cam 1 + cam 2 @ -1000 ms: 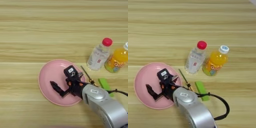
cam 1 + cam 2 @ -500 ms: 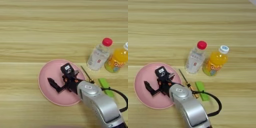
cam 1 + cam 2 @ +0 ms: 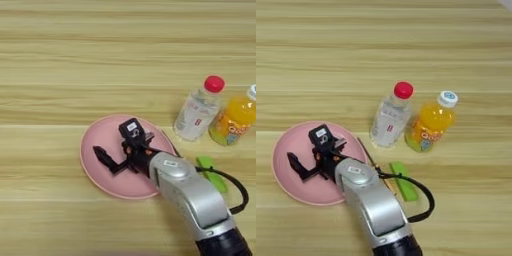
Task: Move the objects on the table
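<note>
My right gripper (image 3: 116, 142) hangs over a pink plate (image 3: 95, 172) on the wood-grain table (image 3: 75, 65). It is open, its two black fingers spread wide with only the plate showing between them. The clear bottle with red cap and white label (image 3: 390, 115) stands to the right of the plate. Beside it on the right is the smaller orange-juice bottle with white cap (image 3: 431, 126). Both bottles are upright and apart from the gripper. My silver forearm (image 3: 373, 202) comes in from the bottom edge.
A flat green piece (image 3: 403, 181) lies on the table in front of the bottles, partly under the arm's black cable (image 3: 423, 197). A thin dark stick (image 3: 367, 154) lies between the plate and the green piece.
The gripper has moved a little left and further away over the plate, with the forearm following. The plate has shifted a little further away; the bottles and green piece have stayed put.
</note>
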Available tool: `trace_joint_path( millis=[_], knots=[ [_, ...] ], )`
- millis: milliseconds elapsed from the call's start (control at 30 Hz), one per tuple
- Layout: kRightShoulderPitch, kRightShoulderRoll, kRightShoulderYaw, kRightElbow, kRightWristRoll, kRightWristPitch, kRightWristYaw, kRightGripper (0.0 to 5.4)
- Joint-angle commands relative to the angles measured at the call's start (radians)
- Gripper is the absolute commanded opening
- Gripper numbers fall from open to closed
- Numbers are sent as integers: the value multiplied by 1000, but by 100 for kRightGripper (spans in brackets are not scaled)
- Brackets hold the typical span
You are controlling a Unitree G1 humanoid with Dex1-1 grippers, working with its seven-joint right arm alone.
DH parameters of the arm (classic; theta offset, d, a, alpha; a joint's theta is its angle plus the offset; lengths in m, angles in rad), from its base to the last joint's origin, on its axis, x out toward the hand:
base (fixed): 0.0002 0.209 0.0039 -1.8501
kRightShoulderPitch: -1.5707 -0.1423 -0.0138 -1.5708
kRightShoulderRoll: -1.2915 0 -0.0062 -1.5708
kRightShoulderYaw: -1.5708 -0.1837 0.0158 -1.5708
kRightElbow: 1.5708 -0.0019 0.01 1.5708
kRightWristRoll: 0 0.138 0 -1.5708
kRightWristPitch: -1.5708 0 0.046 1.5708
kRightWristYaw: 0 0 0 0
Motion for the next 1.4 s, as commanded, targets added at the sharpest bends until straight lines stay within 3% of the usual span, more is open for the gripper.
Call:
trace_joint_path(
  millis=[33,633,1400],
  knots=[
    [-32,4,-5,31,-17,-14,-12,538],
    [-80,51,8,104,-36,-57,-4,538],
    [-22,27,4,-221,-44,58,-22,538]
  ],
)
